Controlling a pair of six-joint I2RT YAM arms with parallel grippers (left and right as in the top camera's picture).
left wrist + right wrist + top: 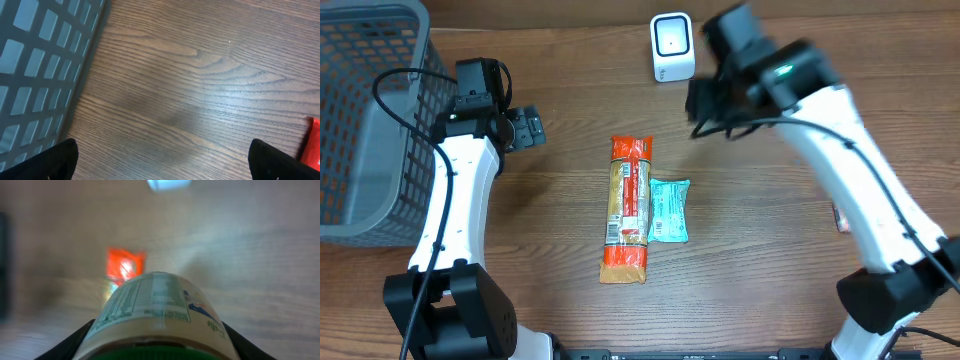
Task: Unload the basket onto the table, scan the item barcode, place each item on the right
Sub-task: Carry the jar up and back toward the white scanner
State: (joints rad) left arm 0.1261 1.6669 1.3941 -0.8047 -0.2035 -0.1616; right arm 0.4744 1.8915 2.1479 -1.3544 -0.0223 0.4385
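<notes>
Two arms: the left one stands by the basket, the right one is stretched out near the scanner
Left gripper: fingers wide apart with nothing between them, over bare table just beside the basket's wall
Right gripper: fingers clamped on either side of the jar; blurred in the overhead view
Jar: tan cylinder with a printed label and a green edge nearest the wrist camera, held off the table in the right gripper, near the scanner; hidden in the overhead view
Barcode: cannot tell which way it faces
Scanner: small white box with a pale, dark-rimmed face, at the far side of the table
Orange packet: lying lengthwise mid-table, well apart from both grippers
Teal packet: flat, right against the orange packet's right side
</notes>
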